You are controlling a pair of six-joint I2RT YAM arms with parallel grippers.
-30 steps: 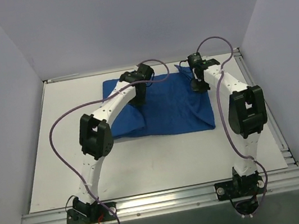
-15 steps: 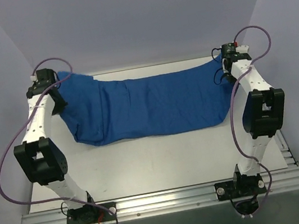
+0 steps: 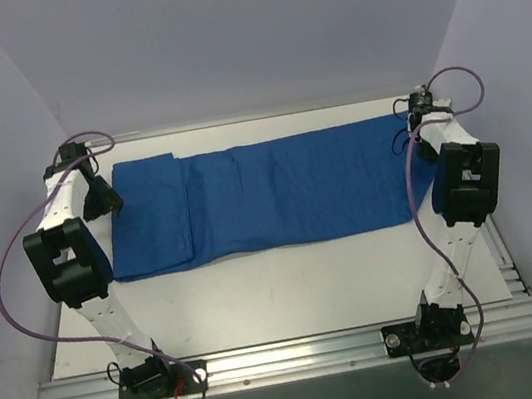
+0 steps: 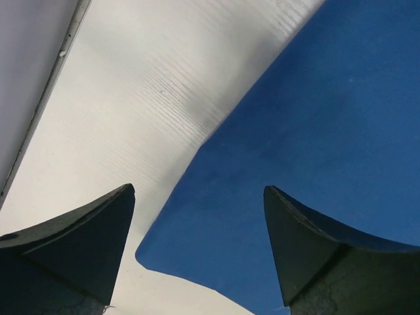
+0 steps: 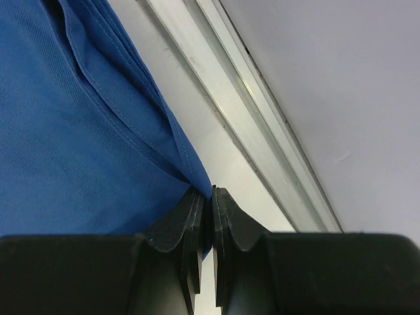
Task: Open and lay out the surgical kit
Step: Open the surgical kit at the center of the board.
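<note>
Cloth: royal blue, on the far half of the surface, spread in one long band from left side to right.
Cloth look: mostly flat with faint creases. The left end is a doubled panel with a straight fold line. A stitched hem shows in the right wrist view.
My left end effector: fingers wide apart, holding nothing, over the cloth's left corner and bare surface.
My right end effector: fingers pressed together, pinching the cloth's right edge, near the metal rail.
Hidden: anything under the cloth, cannot tell. The pinch point is hard to see from the top view.
Cut off: cloth runs out of both wrist views.
</note>
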